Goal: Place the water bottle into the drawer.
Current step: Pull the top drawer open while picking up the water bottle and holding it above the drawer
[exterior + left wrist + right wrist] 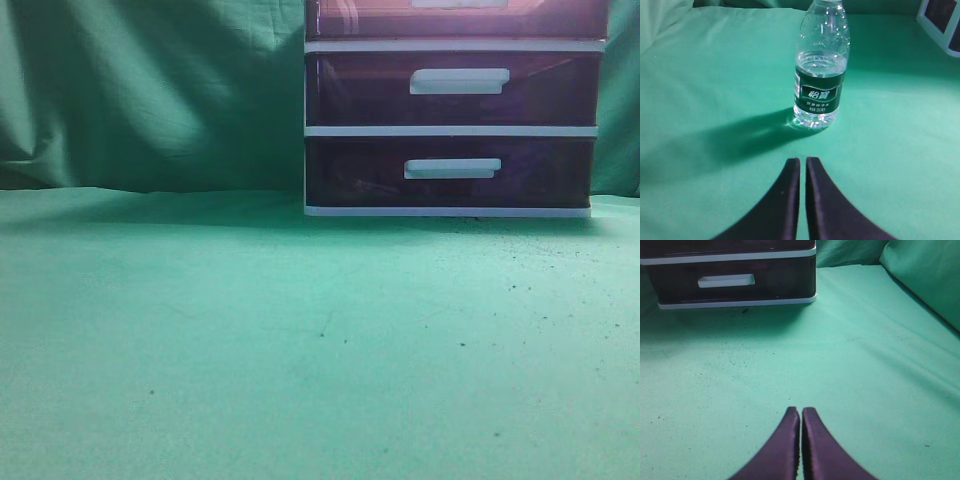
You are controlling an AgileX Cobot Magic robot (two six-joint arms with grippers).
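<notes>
The water bottle is clear plastic with a dark green label and stands upright on the green cloth in the left wrist view. My left gripper is shut and empty, a short way in front of the bottle, not touching it. The drawer is the topmost of three dark purple ones with white rims; only its lower strip shows at the top edge of the exterior view, and it looks closed. My right gripper is shut and empty over bare cloth, well in front of the cabinet. The bottle and both grippers are out of the exterior view.
The cabinet's two lower drawers are closed, each with a white bar handle. Green cloth covers the table and hangs as a backdrop. A corner of the cabinet shows at the top right of the left wrist view.
</notes>
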